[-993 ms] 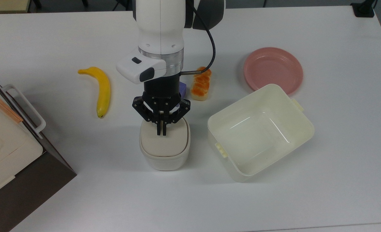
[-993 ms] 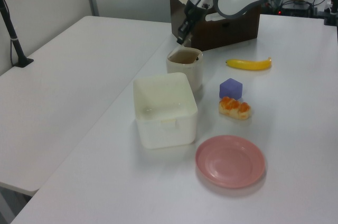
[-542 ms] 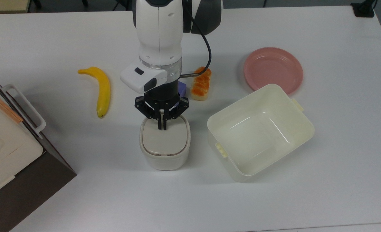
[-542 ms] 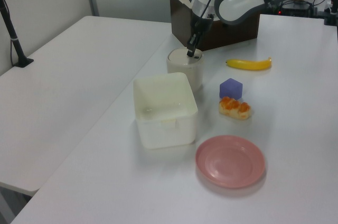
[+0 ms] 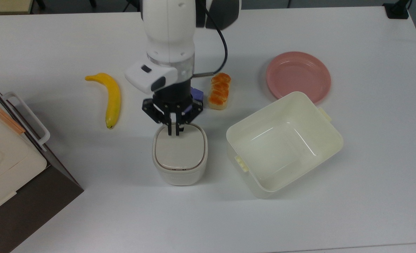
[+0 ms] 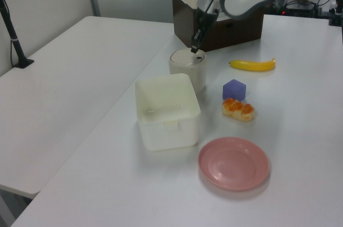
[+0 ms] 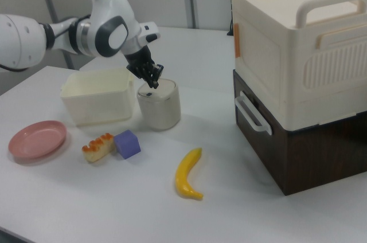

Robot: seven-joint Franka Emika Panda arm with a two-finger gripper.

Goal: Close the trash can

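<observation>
The trash can (image 5: 180, 154) is a small white rounded bin standing in the middle of the table, and its beige lid (image 5: 180, 149) lies flat on the rim. My gripper (image 5: 173, 133) points down over the lid's far edge in the top view, fingers slightly apart with nothing between them. In the left view the gripper (image 6: 194, 49) hangs just above the trash can (image 6: 187, 70). From the right view the gripper (image 7: 152, 84) sits right at the top of the trash can (image 7: 159, 106); whether it touches the lid is unclear.
A larger cream lidless tub (image 5: 329, 140) stands close to the can on the top view's right. Behind are a pink plate (image 5: 298, 75), an orange-topped food piece (image 5: 219, 90), a purple cube (image 5: 196, 95) and a banana (image 5: 112, 98). A brown and cream box (image 5: 11, 158) fills the top view's left edge.
The lid has gone from slightly raised to lying flat on the bin. My gripper pressed down on it, then drew back toward the lid's far edge and rose a little.
</observation>
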